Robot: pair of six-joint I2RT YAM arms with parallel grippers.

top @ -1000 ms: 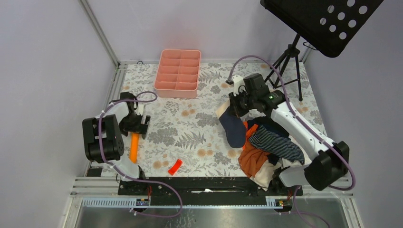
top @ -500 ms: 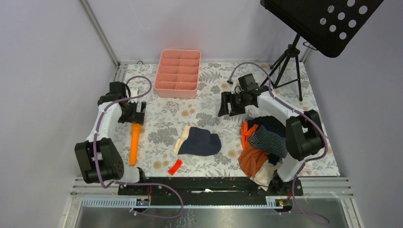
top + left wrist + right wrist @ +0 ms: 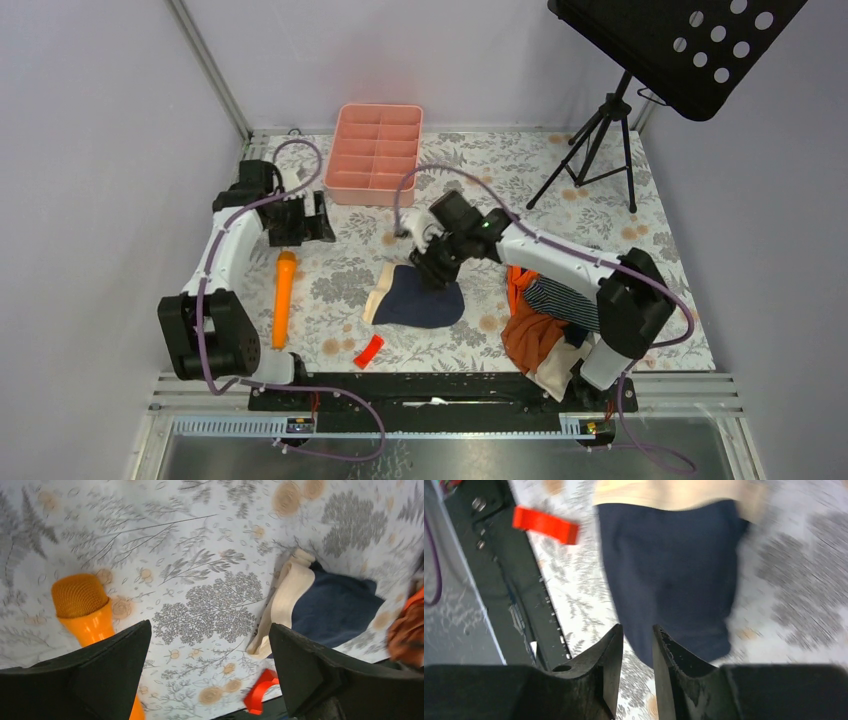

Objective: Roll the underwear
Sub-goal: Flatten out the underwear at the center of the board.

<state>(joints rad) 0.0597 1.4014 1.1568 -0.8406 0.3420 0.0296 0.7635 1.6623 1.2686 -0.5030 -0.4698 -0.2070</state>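
Right now the navy underwear (image 3: 425,300) lies flat on the tabletop (image 3: 340,250) just beneath the right pincer (image 3: 432,272). Its long axis runs across, tan waistband (image 3: 380,290) pointing toward the left pincer (image 3: 312,222). Only the right wrist view shows those fingers (image 3: 609,650) a slim gap apart, gripping nothing. The right arm stretches low across; the left pincer hovers spread wide, empty.

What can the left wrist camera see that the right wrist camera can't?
Only the left wrist camera sees the orange toy microphone and a bit of the orange garment. Only the right wrist camera sees a purple cable. Both see the navy underwear with its tan waistband, the small red piece and the flowery table.
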